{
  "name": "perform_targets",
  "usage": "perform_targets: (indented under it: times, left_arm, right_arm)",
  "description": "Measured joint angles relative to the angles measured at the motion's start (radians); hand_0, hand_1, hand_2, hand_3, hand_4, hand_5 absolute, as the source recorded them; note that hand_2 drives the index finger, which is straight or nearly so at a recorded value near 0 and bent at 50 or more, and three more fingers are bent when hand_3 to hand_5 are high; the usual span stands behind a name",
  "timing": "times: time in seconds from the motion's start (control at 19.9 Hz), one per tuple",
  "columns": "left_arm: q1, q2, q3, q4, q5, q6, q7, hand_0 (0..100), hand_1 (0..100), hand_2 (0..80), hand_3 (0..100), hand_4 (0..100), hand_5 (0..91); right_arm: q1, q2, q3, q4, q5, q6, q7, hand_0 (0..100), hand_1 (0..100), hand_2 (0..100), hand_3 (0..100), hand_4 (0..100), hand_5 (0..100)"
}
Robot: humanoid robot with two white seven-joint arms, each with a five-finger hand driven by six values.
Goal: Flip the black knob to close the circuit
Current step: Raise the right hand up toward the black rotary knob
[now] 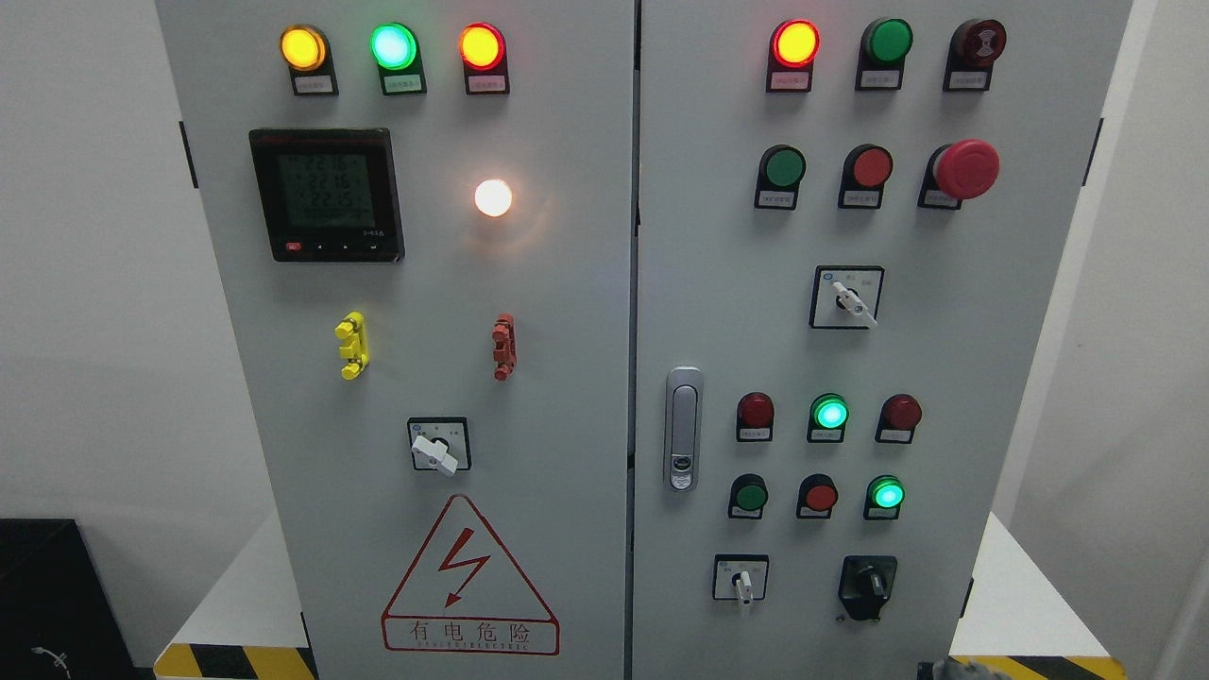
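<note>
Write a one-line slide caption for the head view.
Grey control cabinet with lit indicator lamps; the black knob sits untouched at the right door's lower right, no robot hand on it.

Meter display (326, 192): three rows, roughly 221.6, 221.6, 221.5.
Warning triangle sign (469, 578): lightning bolt, "有电危险".
Button labels: too small to read.

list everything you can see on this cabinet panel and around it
black knob: 1, black, right door, bottom right
white-handled selector switches: 3, one on left door, two on right door
emergency stop: 1, red mushroom, right door, upper right
lit lamps: yellow, green, orange along left door top; white below; red and two green on right door
digital meter: 1, black, left door
door handle: 1, silver, right door's left edge
warning triangle: 1, red, left door bottom
robot hands: none clearly in view
</note>
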Motion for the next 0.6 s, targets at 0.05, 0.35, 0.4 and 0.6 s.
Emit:
perform_targets:
  times: [0.05,0.35,0.4,0.6]
  left_arm:
    - [0.0,0.0,0.0,0.0,0.0,0.0,0.0,0,0,0.0,0,0,0.0]
    - [0.0,0.0,0.0,0.0,0.0,0.0,0.0,0,0,0.0,0,0,0.0]
    - [0.0,0.0,0.0,0.0,0.0,0.0,0.0,0,0,0.0,0,0,0.0]
    - [0.0,0.0,0.0,0.0,0.0,0.0,0.0,0,0,0.0,0,0,0.0]
  right_arm:
    - [-0.008,-0.001,0.001,0.0,0.007,0.001,0.003,0,0,77,95,75,75]
    - [-0.05,-0.008,0.008,0.009,0.03,0.014,0.012,0,0,78,95,75,75]
    - [-0.056,-0.009,0.009,0.011,0.033,0.017,0.014,0,0,78,95,75,75]
    - [-0.084,-0.011,0.011,0.026,0.045,0.034,0.02,0,0,78,95,75,75]
